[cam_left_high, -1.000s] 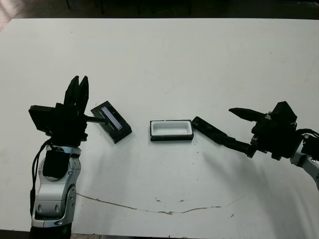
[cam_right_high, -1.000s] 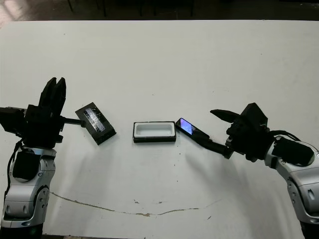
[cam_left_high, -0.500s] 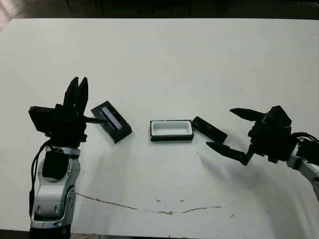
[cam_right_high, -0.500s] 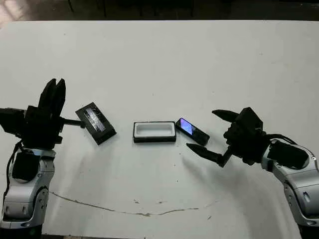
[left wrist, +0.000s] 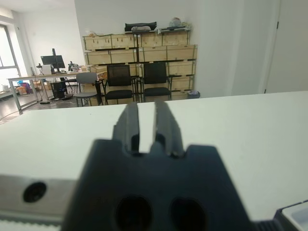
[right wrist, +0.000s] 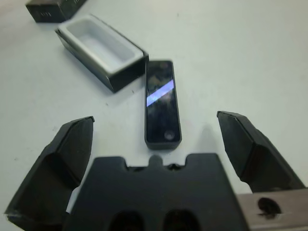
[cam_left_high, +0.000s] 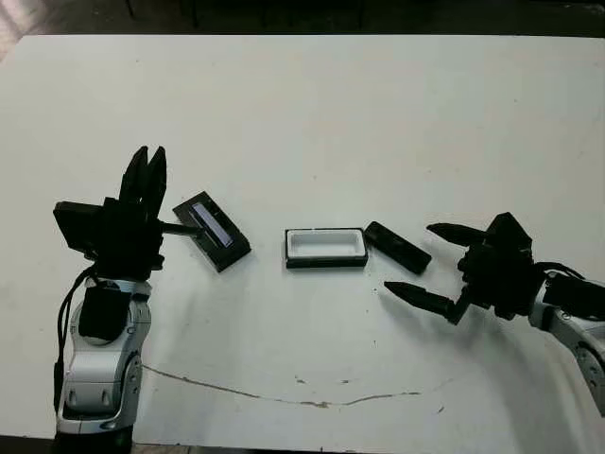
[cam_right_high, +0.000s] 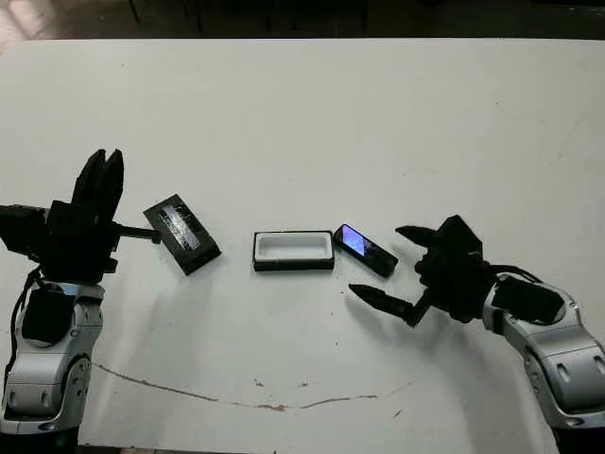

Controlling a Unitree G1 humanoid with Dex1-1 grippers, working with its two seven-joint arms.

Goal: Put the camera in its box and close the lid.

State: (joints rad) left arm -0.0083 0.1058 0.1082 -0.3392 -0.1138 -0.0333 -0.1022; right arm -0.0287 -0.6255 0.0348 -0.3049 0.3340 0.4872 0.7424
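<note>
At centre frame, the camera (cam_left_high: 398, 248) is seen lying flat on the white table (cam_left_high: 331, 113), just right of the empty, white-lined box (cam_left_high: 325, 247). The lid (cam_left_high: 212, 231) rests left of it. The right gripper (cam_left_high: 423, 262) is spread wide, holding nothing; the left gripper (cam_left_high: 146, 176) is nearly closed, empty.

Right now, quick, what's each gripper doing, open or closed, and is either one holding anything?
Left gripper: jaws nearly closed, a thin gap between them, holding nothing.
Right gripper: jaws wide open, empty, with the camera lying on the table between them.
</note>
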